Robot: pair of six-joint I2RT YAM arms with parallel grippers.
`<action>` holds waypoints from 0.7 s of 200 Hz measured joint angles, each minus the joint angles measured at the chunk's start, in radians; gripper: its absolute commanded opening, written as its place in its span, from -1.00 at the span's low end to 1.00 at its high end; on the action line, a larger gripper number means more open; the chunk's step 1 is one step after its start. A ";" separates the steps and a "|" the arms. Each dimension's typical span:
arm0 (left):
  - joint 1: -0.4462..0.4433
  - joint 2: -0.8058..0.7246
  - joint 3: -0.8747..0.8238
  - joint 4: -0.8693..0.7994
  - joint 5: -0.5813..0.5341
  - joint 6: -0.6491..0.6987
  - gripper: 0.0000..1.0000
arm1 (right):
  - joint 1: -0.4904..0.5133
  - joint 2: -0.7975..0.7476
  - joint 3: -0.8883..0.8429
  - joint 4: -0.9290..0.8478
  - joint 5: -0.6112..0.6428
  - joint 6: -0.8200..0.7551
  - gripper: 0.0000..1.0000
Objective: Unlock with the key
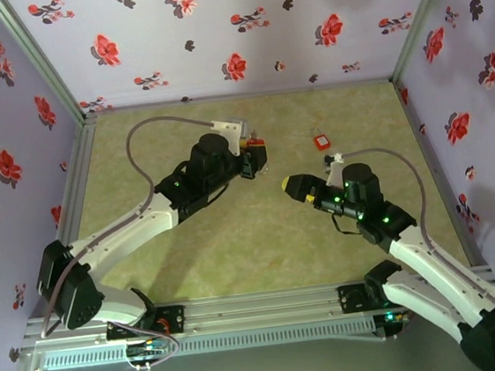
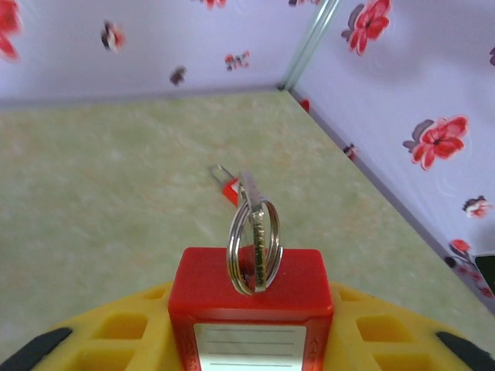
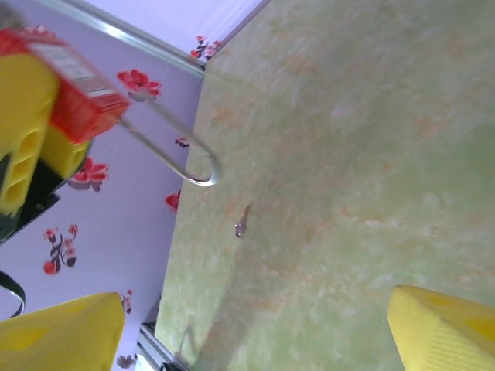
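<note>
My left end effector (image 1: 255, 152), left of centre in the top view, pinches a red labelled block (image 2: 249, 297) between its yellow fingers (image 2: 116, 332). A steel ring (image 2: 233, 249) stands up from the block's outer end, and the key (image 2: 254, 202) rises with it at the middle of the left wrist view. I cannot tell whether the block is the lock body or only a tag.

The key looks light, thin, stiff and slick. It seems to ride loose on the ring, so I expect it to swing when touched. I would take it across its flat faces, low near the ring, and keep the block clamped by its sides.

My right end effector (image 1: 296, 184) hangs just right of the block, apart from it. Its fingers (image 3: 441, 328) are spread wide with only bare worktop (image 1: 235, 240) between them.

Further right lies a small red piece (image 1: 321, 141) with a wire loop, well apart from both. The ring itself crowds the key most, since it leaves little room for a finger. The flowered wall (image 1: 476, 82) at the right edge stands well off.
</note>
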 measured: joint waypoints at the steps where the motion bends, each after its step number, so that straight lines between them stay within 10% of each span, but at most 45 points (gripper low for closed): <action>1: 0.000 0.001 0.001 -0.003 0.001 -0.003 -1.00 | 0.001 0.001 0.000 0.002 0.001 -0.001 0.76; 60: -0.001 0.024 0.007 -0.092 0.051 -0.097 -1.00 | 0.022 0.140 0.000 0.119 0.051 -0.058 0.75; 140: 0.055 0.127 0.034 -0.294 0.001 0.185 -1.00 | -0.046 -0.025 0.002 -0.125 0.140 -0.140 0.88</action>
